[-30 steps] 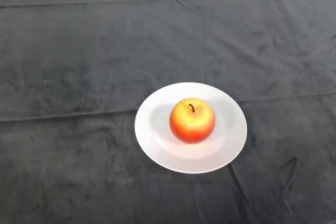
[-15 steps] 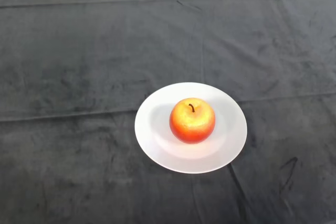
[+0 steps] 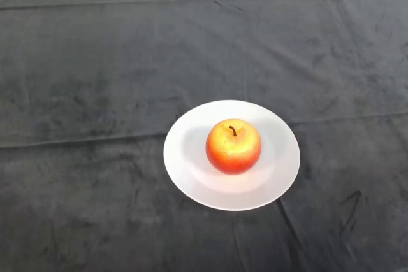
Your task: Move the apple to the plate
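Robot hand aside, since none shows, a red and yellow apple [image 3: 233, 146] sits upright, stem up, near the middle of a white plate [image 3: 185, 157] on the dark-clothed table [image 3: 95, 68].

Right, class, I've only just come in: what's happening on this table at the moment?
Nothing is being handled right now. A red and yellow apple sits upright, stem up, near the middle of a white plate, which rests on the dark cloth covering the table. No part of the robot shows in the head view, so moving the apple to the plate looks done.
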`<state>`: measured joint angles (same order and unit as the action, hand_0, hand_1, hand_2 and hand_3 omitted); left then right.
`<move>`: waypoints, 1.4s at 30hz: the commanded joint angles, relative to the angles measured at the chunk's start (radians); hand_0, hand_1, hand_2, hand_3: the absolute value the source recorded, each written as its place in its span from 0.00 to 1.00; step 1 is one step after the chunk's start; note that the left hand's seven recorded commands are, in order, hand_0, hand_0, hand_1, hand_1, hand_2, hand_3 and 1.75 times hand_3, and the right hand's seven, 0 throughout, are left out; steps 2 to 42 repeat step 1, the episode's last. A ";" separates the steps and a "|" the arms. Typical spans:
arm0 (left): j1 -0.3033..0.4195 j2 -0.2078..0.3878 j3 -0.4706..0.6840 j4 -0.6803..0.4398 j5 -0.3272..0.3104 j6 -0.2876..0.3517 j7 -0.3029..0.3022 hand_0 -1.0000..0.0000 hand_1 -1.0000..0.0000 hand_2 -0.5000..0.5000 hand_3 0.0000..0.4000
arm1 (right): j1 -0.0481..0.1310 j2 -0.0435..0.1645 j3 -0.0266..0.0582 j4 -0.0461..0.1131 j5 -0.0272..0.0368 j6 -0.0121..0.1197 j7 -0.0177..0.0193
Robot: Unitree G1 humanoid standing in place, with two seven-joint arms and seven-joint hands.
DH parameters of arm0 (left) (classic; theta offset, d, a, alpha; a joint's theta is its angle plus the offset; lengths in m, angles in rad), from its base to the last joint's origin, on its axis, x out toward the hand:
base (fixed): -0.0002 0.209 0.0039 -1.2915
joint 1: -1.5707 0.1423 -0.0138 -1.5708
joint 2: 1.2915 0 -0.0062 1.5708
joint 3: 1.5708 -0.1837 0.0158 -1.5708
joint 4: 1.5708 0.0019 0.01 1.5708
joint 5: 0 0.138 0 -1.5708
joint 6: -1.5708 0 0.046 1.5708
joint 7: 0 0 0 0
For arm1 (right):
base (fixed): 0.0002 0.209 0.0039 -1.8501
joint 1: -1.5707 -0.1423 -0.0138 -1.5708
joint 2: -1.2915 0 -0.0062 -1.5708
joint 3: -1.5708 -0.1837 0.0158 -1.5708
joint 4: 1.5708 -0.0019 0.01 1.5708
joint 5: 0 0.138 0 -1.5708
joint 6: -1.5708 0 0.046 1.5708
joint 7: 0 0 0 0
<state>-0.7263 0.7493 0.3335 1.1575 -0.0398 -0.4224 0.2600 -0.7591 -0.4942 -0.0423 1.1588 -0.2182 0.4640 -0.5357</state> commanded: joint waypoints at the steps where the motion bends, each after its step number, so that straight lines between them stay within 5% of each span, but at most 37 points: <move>1: -0.066 0.075 0.016 0.045 -0.007 0.009 -0.006 1.00 1.00 0.50 0.00 | 0.007 -0.007 0.0027 0.044 0.0003 -0.002 -0.0062; 42: -0.066 0.075 0.016 0.045 -0.007 0.009 -0.006 1.00 1.00 0.50 0.00 | 0.007 -0.007 0.0027 0.044 0.0003 -0.002 -0.0062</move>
